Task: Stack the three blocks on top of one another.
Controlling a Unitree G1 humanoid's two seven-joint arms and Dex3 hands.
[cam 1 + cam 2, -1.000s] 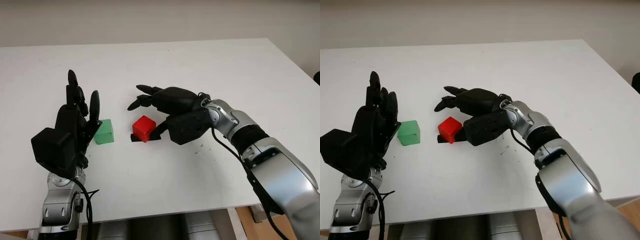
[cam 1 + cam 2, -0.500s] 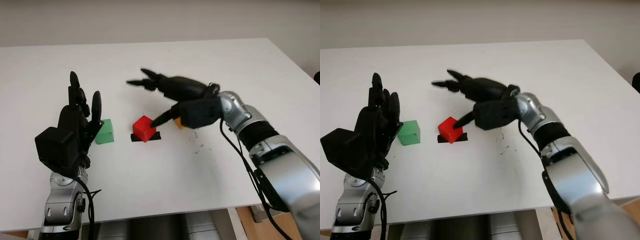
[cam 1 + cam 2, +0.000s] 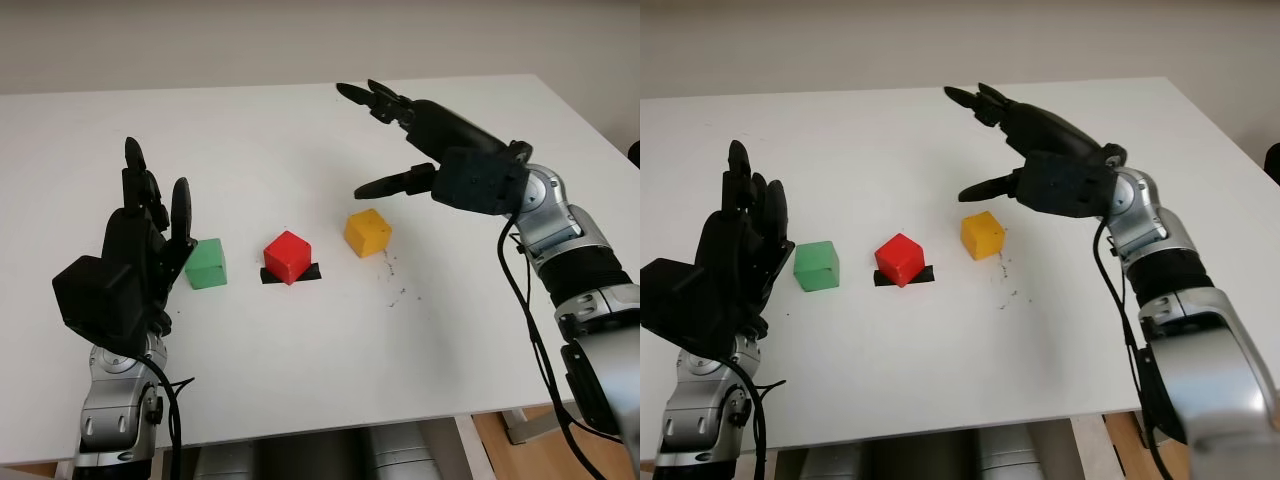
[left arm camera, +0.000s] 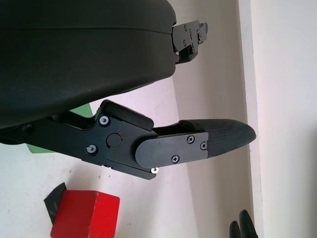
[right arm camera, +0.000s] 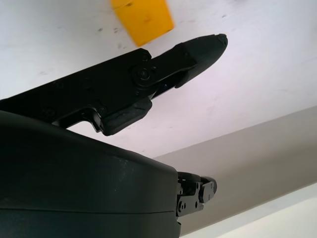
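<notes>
Here, working from the nine o'clock side of the white table (image 3: 300,370) toward three o'clock, the left hand (image 3: 130,265) comes first. It is raised off the surface near the table's eight o'clock edge, palm turned toward the blocks, holding nothing and open, just beside the green block (image 3: 208,263) without touching it. In the left wrist view a corner of that green block (image 4: 81,110) peeks out behind the hand's shell.

The green block sits flat on the table. Next, at its three o'clock and a little apart, is the red block (image 3: 288,256), turned slightly so a corner faces the robot. It rests on a small black patch (image 3: 306,272) that sticks out from under it toward three o'clock. In the left wrist view the red block (image 4: 85,214) and its black patch (image 4: 56,199) lie beyond the thumb.

Further toward three o'clock, apart from the red one, stands the yellow block (image 3: 367,232), also alone on the table, with a few dark specks (image 3: 392,280) on the surface at its five o'clock.

No block is on another.

The right hand (image 3: 440,150) hangs in the air at the yellow block's one o'clock, well above it, open and empty. The right wrist view has the yellow block (image 5: 142,20) beyond the thumb, untouched.
</notes>
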